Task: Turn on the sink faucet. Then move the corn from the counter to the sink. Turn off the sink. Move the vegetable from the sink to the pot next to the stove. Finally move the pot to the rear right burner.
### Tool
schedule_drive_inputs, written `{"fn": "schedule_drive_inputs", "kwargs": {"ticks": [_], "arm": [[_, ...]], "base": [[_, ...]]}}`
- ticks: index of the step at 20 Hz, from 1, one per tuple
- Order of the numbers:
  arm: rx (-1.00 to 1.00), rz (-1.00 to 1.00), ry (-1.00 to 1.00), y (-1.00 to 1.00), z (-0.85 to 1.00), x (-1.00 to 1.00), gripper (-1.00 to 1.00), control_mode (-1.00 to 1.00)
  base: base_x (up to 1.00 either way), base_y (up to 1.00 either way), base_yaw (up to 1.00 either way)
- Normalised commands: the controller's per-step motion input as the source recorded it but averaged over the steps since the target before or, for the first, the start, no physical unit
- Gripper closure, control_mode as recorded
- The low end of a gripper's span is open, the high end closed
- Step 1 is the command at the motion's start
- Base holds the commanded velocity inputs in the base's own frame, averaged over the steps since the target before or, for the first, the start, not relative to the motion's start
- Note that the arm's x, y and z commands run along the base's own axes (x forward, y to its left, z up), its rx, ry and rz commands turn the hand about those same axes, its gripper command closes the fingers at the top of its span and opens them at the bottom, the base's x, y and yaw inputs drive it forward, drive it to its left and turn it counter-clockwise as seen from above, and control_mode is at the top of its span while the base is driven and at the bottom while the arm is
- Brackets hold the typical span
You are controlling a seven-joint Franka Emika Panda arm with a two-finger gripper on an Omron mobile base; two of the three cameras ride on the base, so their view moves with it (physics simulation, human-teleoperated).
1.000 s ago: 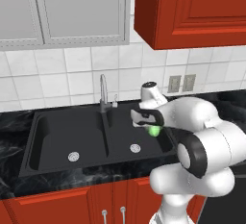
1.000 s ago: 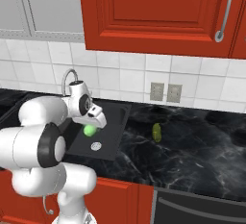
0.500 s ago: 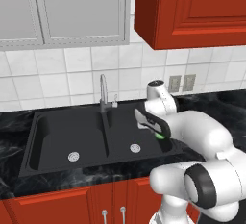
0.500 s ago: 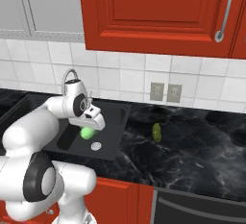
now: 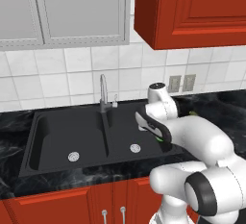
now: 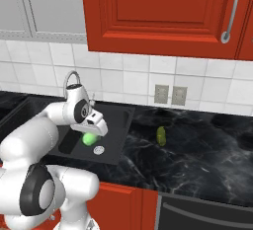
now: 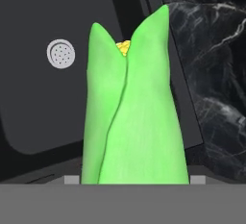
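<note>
The white arm rises from the base, bends forward over the near edge of the black tabletop and folds back on itself, so that its hand hangs low above the right basin of the sink. In the left base view the hand sits by the basin's right rim, tilted, with a sliver of green showing under it. In the right base view the gripper points down and toward the near side, and the green end of the corn pokes out just below it.

The jaws pinch the corn: in the hand view the green husk stands up between them and covers most of the middle, with a few yellow kernels peeping out at its split tip. Behind it lie the dark floor of the basin and a round drain to the left, while the basin's rim and the veined black tabletop run along the right. The corn is thus held in the air over the right side of the right basin, clear of the basin floor.

The curved faucet stands at the far edge of the sink between the two basins, left of the hand. A small yellow-green vegetable lies on the tabletop to the right of the sink, well apart from the gripper.
</note>
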Motion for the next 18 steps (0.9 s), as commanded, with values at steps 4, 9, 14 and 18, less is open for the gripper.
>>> {"fn": "schedule_drive_inputs", "kwargs": {"ticks": [4, 9, 14, 18], "arm": [[0.01, -0.04, 0.00, -0.13, 0.06, -0.02, 1.00, 1.00], [0.00, 0.00, 0.00, 0.00, 0.00, 0.00, 1.00, 1.00], [0.00, 0.00, 0.00, 0.00, 0.00, 0.00, 1.00, 1.00], [0.00, 0.00, 0.00, 0.00, 0.00, 0.00, 1.00, 1.00]], "base": [[-0.03, -0.13, -0.07], [-0.09, -0.44, -0.16], [-0.17, -0.48, -0.31], [-0.36, -0.49, -0.40]]}}
